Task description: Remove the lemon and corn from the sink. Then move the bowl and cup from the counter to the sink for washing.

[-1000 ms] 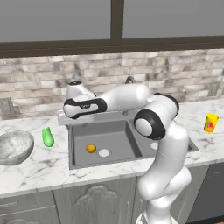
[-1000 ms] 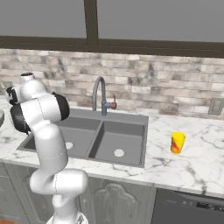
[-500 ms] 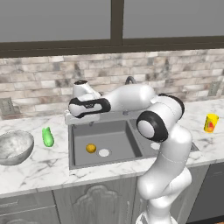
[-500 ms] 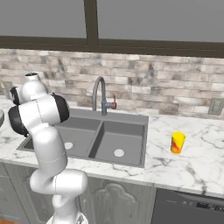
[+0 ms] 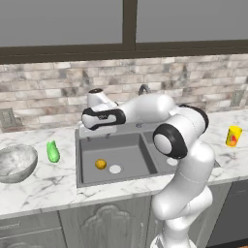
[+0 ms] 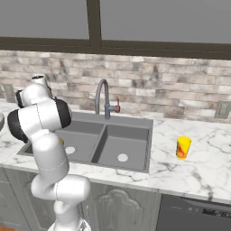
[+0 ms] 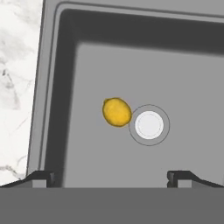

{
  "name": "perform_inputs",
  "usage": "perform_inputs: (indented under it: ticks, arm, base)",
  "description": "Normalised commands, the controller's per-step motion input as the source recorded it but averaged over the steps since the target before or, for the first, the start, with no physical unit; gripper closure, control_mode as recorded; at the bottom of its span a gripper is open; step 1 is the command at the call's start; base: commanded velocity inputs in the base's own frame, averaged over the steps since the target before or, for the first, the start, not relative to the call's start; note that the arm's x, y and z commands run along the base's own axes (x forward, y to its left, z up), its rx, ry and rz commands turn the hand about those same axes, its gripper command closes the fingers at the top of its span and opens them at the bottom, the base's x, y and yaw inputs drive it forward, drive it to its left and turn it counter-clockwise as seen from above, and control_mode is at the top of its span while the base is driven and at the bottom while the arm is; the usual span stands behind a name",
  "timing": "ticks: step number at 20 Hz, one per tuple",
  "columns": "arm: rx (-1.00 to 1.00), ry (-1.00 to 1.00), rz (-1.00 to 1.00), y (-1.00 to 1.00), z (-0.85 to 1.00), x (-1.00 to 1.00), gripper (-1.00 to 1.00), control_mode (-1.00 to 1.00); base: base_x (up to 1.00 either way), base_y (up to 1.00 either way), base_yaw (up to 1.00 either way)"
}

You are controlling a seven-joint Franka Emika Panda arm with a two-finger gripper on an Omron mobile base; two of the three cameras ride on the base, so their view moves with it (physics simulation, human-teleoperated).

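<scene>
While the gripper [image 7: 108, 177] hangs above the left basin of the sink [image 7: 52, 87] with its jaws spread wide and nothing held, the lemon [image 7: 117, 112] lies well below and ahead of the fingertips, just beside the drain [image 7: 149, 124]. Being round and on a smooth floor, it could be nudged aside if one finger lands first. An off-centre descent could pinch only its edge. The corn [image 5: 53, 151], bowl [image 5: 17, 162] and cup [image 5: 233, 136] sit on the counter, far from the gripper.
</scene>
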Motion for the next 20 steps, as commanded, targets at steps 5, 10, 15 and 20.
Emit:
perform_inputs:
  ticks: [5, 10, 15, 20]
  arm:
    - [0.00, 0.00, 0.00, -0.17, -0.05, 0.16, -1.00, -1.00]
    - [0.00, 0.00, 0.00, -0.10, -0.05, 0.22, -1.00, -1.00]
    - [0.00, 0.00, 0.00, -0.05, -0.04, 0.22, -1.00, -1.00]
    - [0.00, 0.01, 0.00, 0.00, -0.07, 0.12, -1.00, -1.00]
  base:
    - [0.00, 0.00, 0.00]
    - [0.00, 0.00, 0.00]
    - [0.00, 0.00, 0.00]
    - [0.00, 0.00, 0.00]
